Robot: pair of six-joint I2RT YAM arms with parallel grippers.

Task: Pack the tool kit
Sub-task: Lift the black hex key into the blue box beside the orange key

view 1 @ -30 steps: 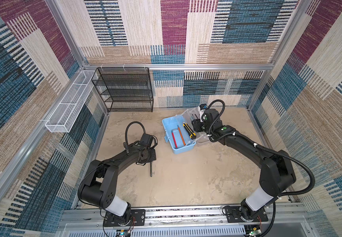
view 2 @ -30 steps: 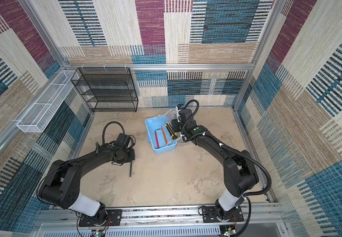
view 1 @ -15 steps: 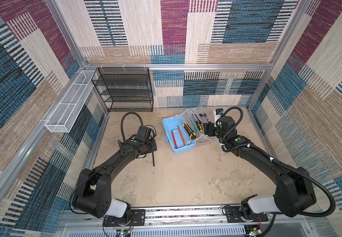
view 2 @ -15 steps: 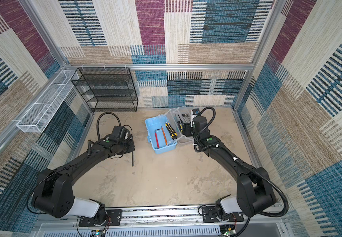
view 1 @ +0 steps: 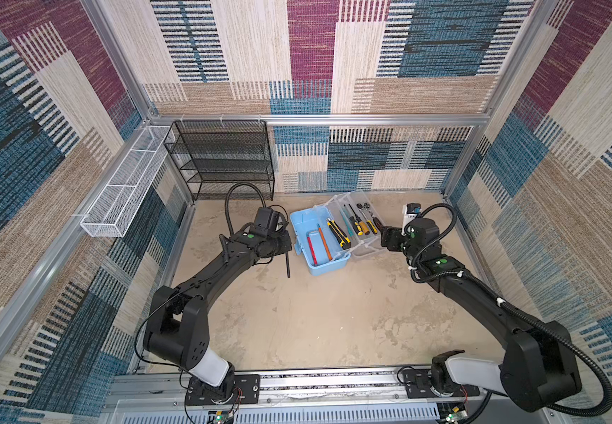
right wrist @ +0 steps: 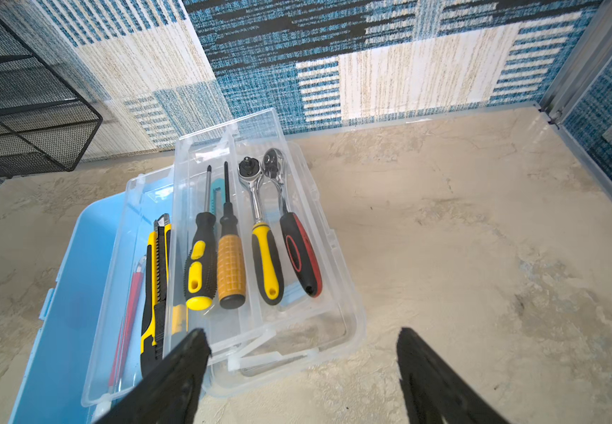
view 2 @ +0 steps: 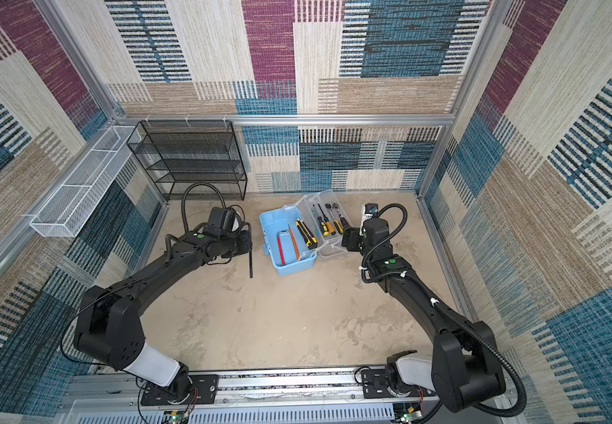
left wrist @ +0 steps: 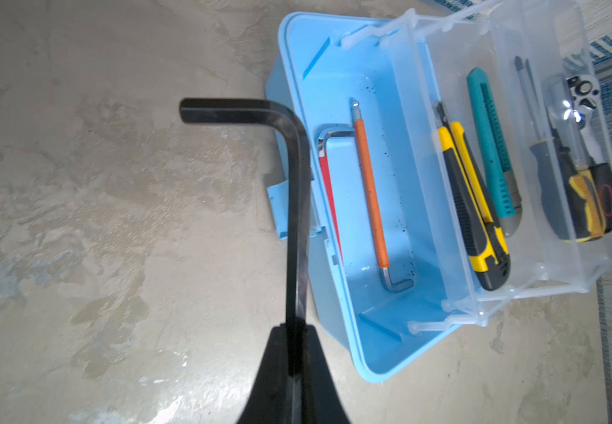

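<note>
The tool kit's light-blue box [view 1: 329, 267] sits open on the floor, just below the middle of both top views. It is a smooth moulded plastic tub with rounded corners. On its bare bottom a red-sleeved hex key [left wrist: 328, 191] and an orange-sleeved hex key [left wrist: 368, 191] lie side by side. A translucent clear tray [right wrist: 205, 147], split into long lanes, rests along the box's right edge. In and under its plastic I make out a yellow-and-black utility knife [left wrist: 469, 205], a teal knife [left wrist: 491, 147], a black-and-yellow screwdriver [right wrist: 199, 264], an orange-handled screwdriver [right wrist: 231, 264], a yellow-gripped ratchet [right wrist: 265, 257] and a red-and-black ratchet [right wrist: 299, 253], both chrome-headed.

My left gripper [left wrist: 294, 330] is clenched on the long leg of a black L-shaped hex key [left wrist: 293, 220], just left of the box in both top views. I cannot tell whether its tip touches the floor. My right gripper [right wrist: 302, 336] hangs just right of the tray, jaws spread wide and grasping nothing.

The floor [view 1: 315, 323] is flat, mottled beige and stone-like. The walls [view 1: 297, 55] are woven, carpet-like patchwork in blue, maroon, cream and tan, held in aluminium framing [view 1: 333, 119]. A black wire-mesh rack [view 1: 223, 158] stands against the back wall, upper left of centre. A long white wire-mesh basket [view 1: 124, 194] hangs on the left wall.
</note>
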